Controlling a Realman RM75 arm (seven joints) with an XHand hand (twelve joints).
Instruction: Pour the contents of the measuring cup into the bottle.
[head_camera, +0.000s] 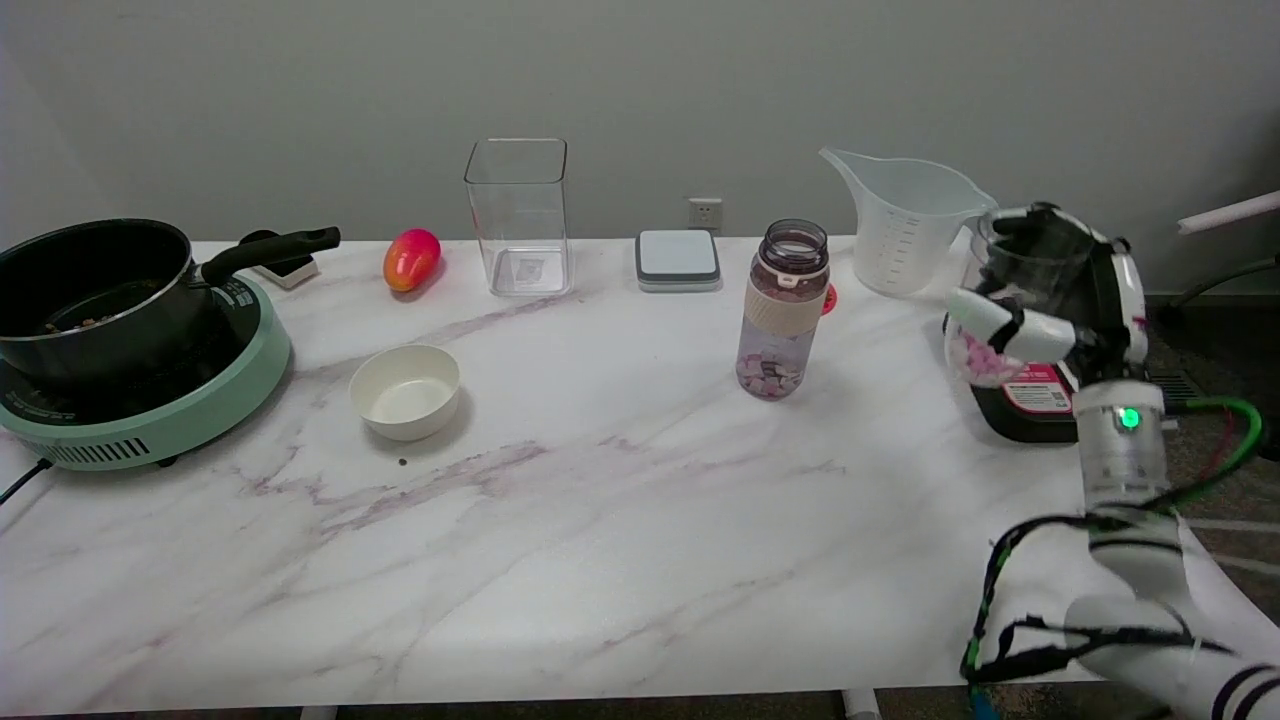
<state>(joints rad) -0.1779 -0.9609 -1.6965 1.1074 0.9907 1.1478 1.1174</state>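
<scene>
While our robot hand (1040, 300) is holding a clear cup (985, 350) with pink pieces at the tabletop's (600, 520) right edge, we are judging the grasp step done; next, we are needing to carry it left to the open bottle (783, 310).

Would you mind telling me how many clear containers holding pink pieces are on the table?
2: the bottle standing mid-table, right of centre, and the glass pot at the right edge, which the right hand partly covers.
</scene>
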